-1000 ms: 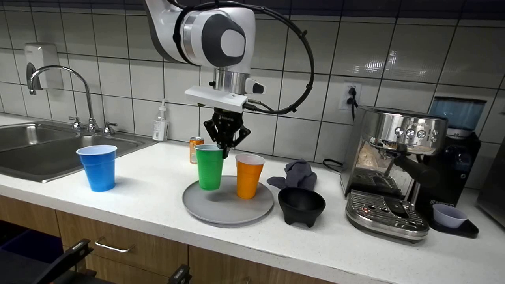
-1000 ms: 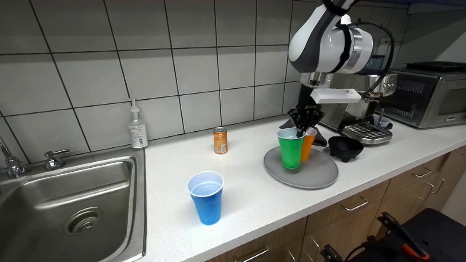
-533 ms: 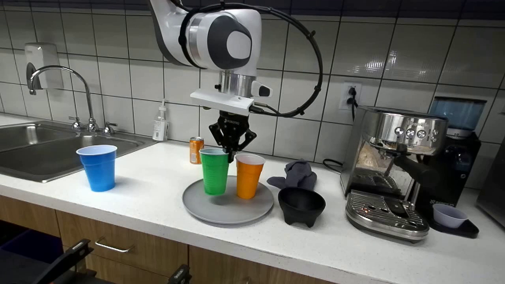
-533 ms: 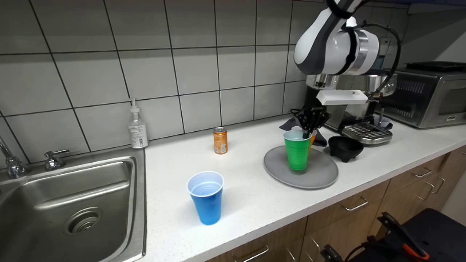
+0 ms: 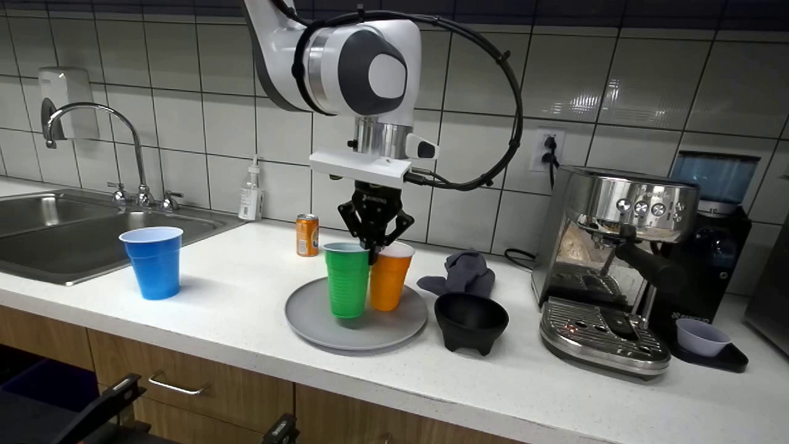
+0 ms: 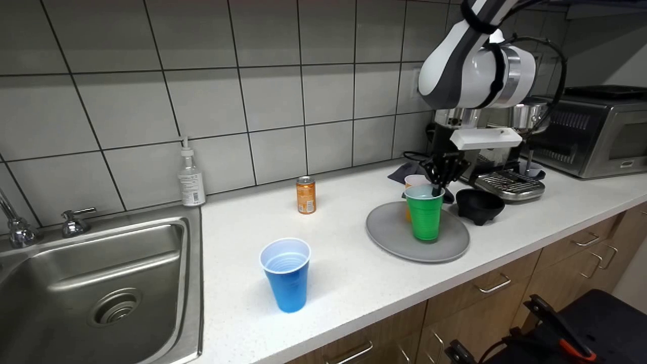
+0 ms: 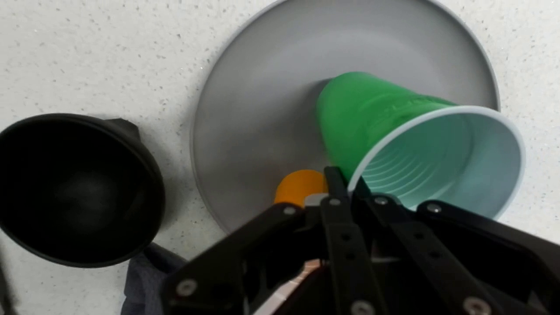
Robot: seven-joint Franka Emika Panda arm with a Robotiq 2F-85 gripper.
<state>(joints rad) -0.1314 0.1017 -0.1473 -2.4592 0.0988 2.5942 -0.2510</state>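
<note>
My gripper (image 5: 372,255) is shut on the rim of the green cup (image 5: 347,283), one finger inside and one outside, as the wrist view shows at the fingertips (image 7: 348,186). The green cup is upright over the grey plate (image 5: 308,316); its base is at or just above the plate, and I cannot tell if it touches. The orange cup (image 5: 388,282) stands upright on the plate close beside the green cup, just behind the gripper's fingertips. In an exterior view the green cup (image 6: 424,218) mostly hides the orange cup (image 6: 415,179).
A black bowl (image 5: 471,324) and a dark cloth (image 5: 465,271) lie beside the plate, near the espresso machine (image 5: 610,271). A blue cup (image 5: 152,264) stands by the sink (image 5: 80,265). An orange can (image 5: 307,235) and a soap bottle (image 5: 251,194) stand near the wall.
My gripper has carried the green cup rightward and lower in the exterior views, over the plate. It now covers part of the orange cup. The other things have not moved.
</note>
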